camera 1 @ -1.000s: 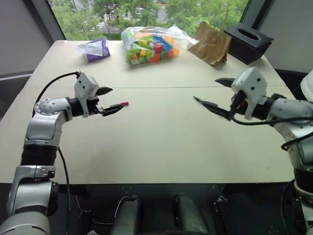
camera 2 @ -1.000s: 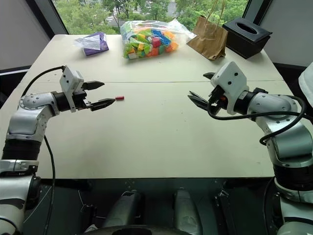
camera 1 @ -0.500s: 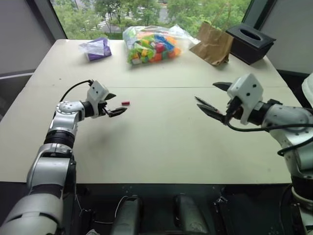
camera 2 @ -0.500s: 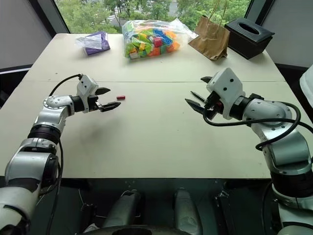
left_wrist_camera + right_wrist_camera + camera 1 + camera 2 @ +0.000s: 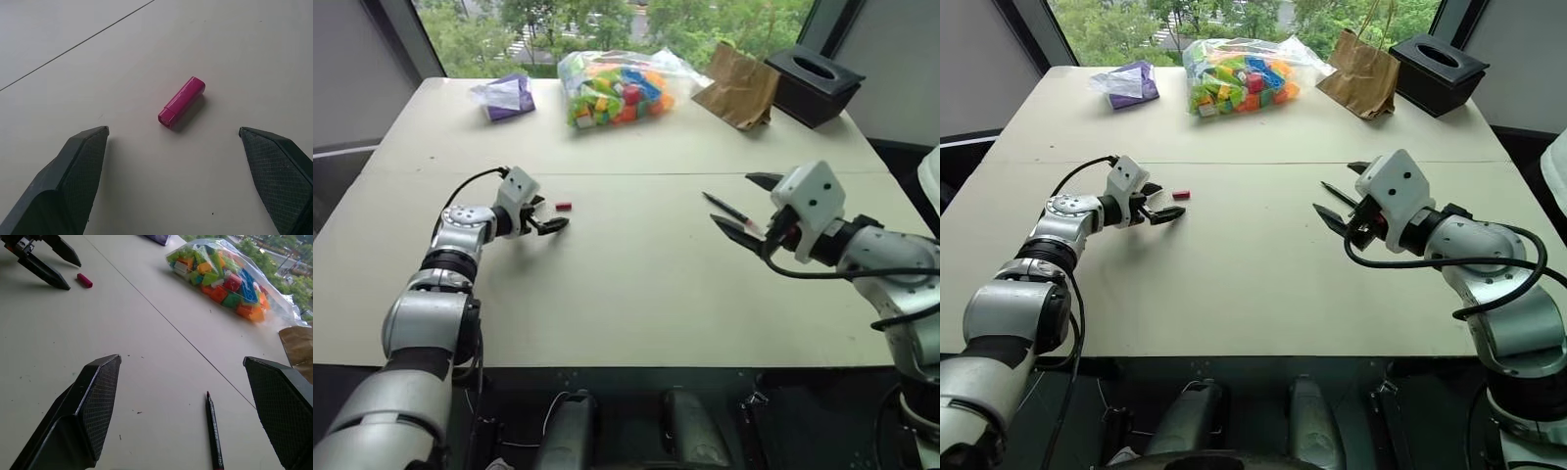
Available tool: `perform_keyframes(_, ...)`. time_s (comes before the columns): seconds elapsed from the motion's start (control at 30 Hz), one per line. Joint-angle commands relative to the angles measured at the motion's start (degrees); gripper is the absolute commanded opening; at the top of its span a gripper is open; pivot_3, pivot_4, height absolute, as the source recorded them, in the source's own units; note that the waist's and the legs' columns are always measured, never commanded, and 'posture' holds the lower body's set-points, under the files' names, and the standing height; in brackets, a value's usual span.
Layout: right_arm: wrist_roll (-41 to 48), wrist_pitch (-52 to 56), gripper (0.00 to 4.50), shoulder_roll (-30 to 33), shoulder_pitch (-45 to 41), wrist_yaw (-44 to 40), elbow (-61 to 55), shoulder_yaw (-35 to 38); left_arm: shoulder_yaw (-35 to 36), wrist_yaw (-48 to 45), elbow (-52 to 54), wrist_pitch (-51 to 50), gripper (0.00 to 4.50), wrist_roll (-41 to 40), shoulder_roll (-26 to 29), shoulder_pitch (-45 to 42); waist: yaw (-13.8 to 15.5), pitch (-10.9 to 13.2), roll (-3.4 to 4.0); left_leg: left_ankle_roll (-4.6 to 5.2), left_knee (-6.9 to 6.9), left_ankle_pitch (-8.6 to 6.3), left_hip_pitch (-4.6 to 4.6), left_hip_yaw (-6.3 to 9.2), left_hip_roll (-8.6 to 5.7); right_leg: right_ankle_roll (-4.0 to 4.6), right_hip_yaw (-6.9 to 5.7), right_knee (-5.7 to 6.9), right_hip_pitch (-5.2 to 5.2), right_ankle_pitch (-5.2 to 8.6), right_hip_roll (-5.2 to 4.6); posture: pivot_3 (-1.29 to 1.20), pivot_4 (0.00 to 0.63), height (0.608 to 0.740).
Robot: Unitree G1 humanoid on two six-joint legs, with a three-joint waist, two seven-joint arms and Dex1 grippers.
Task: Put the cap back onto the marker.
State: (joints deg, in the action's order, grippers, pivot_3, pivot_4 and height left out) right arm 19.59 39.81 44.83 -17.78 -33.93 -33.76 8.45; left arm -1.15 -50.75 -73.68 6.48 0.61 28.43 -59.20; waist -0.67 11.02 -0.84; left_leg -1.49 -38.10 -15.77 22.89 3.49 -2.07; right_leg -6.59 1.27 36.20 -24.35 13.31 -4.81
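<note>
The cap (image 5: 181, 103) lies on its side on the tabletop (image 5: 636, 294), left of the middle, just ahead of the left gripper (image 5: 548, 214), whose fingers are spread. The marker (image 5: 213, 437) lies bare toward the right edge, beside the right gripper (image 5: 1339, 201), also spread wide.

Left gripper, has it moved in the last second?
Yes. The open left gripper has come down toward the table, fingertips now just short of the cap.
</note>
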Motion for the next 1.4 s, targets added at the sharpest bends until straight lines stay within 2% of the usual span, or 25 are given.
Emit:
perform_keyframes(0.03,0.45,-0.24,4.13,-0.2,-0.25,0.81,-2.32,1.9,1.01,1.01,-0.28,-0.46,4.45,0.55,0.25,-1.26,0.0,0.0,0.0,0.0,0.0,0.0,0.0,0.0,0.0,0.0,0.0,0.0,0.0,0.0,0.0,0.0,0.15,0.74)
perform_keyframes(1.0,-0.06,1.08,4.13,0.58,0.11,2.17,-3.9,2.69,1.12,3.03,-1.89,-0.09,4.45,3.48,-2.92,-2.53,0.14,-0.02,-0.02,0.0,-0.08,0.0,-0.01,0.01,-0.02,-0.02,0.0,0.08,0.02,-0.01,0.0,0.0,0.15,0.74)
perform_keyframes(1.1,-0.08,1.05,4.13,0.67,0.21,2.14,-3.98,2.81,1.23,3.12,-1.96,-0.15,3.66,3.49,-2.91,-2.36,0.13,-0.02,-0.02,0.0,-0.08,0.0,-0.01,0.01,-0.02,-0.02,0.0,0.08,0.02,-0.01,0.0,0.0,0.15,0.74)
perform_keyframes(1.33,-0.05,1.01,4.13,1.01,0.25,2.05,-4.0,2.93,1.41,3.18,-2.04,-0.02,0.04,3.5,-3.04,-2.05,-0.1,-0.02,-0.02,0.0,-0.09,0.0,-0.06,0.01,-0.01,-0.02,0.01,0.14,0.02,-0.01,0.01,0.0,0.15,0.74)
perform_keyframes(1.4,-0.05,1.05,4.13,1.02,0.18,2.09,-4.04,2.81,1.45,3.21,-2.05,0.0,0.04,3.46,-3.05,-1.98,-0.08,-0.02,-0.02,0.0,-0.09,0.0,-0.07,0.01,-0.01,-0.02,0.01,0.15,0.02,-0.01,0.01,0.0,0.15,0.74)
